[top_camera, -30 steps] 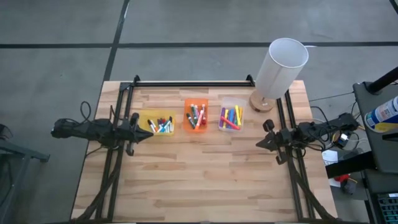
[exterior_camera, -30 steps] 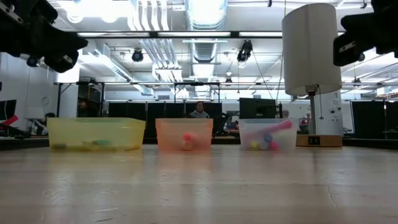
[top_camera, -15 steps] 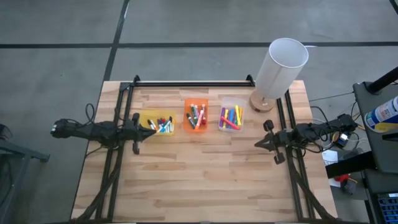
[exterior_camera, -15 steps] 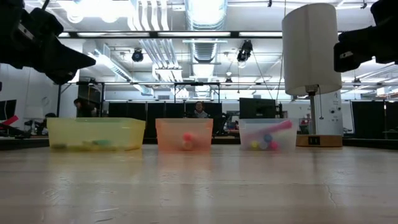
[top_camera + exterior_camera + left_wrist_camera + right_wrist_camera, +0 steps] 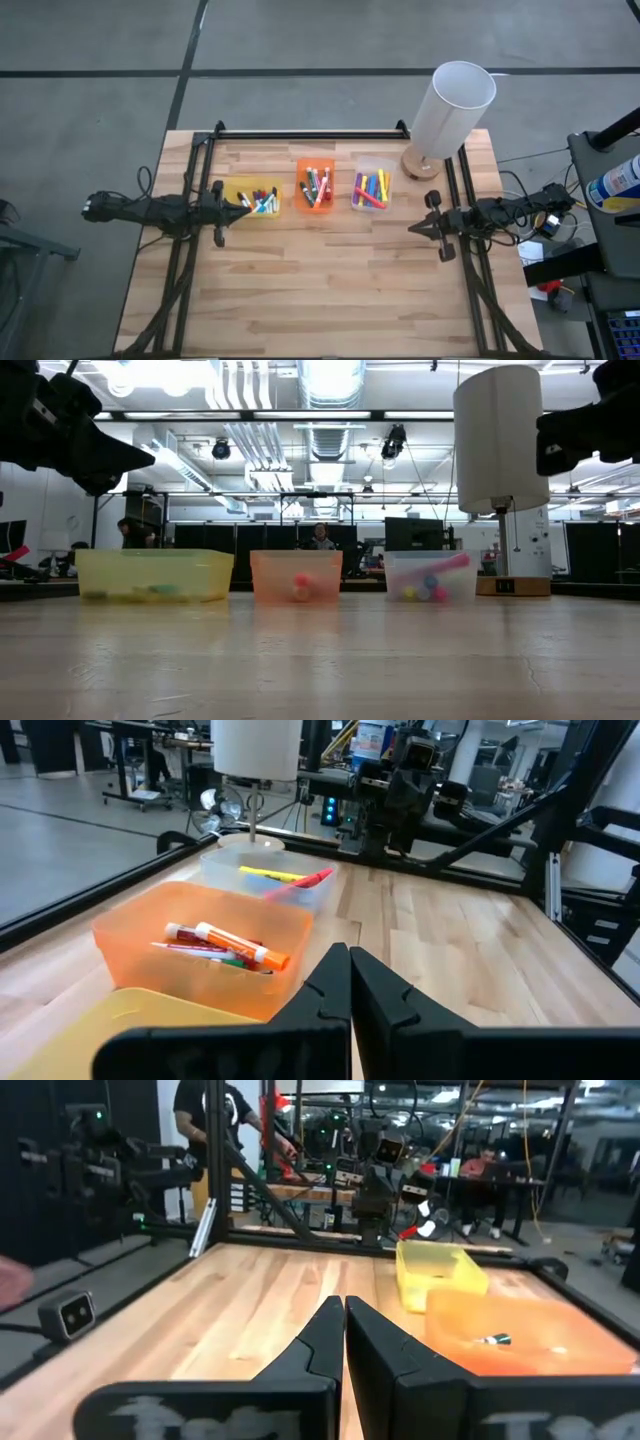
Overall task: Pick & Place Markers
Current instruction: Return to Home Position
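The markers lie in three small bins in a row on the wooden table: a yellow bin (image 5: 254, 199), an orange bin (image 5: 316, 186) and a clear bin (image 5: 370, 189). The left wrist view shows markers (image 5: 228, 944) resting in the orange bin, with more in the clear bin (image 5: 285, 877). My left gripper (image 5: 243, 208) is shut and empty. It hovers level at the yellow bin's near left side, pointing toward the table's right. My right gripper (image 5: 412, 229) is also shut and empty. It hovers near the right edge, pointing left, apart from the clear bin.
A tall white cylinder lamp (image 5: 452, 105) on a round wooden base stands at the far right corner. Black frame rails run along the far edge (image 5: 310, 133) and both sides. Bare wood (image 5: 320, 290) fills the near half. People show in the room behind (image 5: 215, 1120).
My left gripper has sunk a little and tipped its shut fingers downward beside the yellow bin, then kept still. The bins and markers have not moved.
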You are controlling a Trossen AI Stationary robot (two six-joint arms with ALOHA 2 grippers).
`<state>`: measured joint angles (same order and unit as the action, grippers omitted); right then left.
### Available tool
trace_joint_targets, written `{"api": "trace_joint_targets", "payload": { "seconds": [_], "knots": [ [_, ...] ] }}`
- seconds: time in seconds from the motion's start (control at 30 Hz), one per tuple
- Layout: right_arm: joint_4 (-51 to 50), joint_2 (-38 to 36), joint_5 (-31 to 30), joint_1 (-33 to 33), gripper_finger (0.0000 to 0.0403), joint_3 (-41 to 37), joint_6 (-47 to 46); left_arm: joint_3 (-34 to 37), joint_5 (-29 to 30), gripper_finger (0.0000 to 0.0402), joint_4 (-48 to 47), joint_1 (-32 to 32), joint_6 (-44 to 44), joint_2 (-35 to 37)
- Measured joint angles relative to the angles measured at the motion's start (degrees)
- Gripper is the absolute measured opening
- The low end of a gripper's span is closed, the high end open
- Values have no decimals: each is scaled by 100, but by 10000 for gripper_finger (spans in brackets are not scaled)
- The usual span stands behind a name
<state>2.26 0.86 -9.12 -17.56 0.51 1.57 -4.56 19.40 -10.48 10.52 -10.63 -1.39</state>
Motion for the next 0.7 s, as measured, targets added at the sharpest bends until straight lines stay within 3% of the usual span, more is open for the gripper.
{"api": "trace_joint_targets", "payload": {
  "seconds": [0.7],
  "knots": [
    [0,2,11,-7,9,0,-158,9,-3,0,-13,0,-9,0]
  ]
}}
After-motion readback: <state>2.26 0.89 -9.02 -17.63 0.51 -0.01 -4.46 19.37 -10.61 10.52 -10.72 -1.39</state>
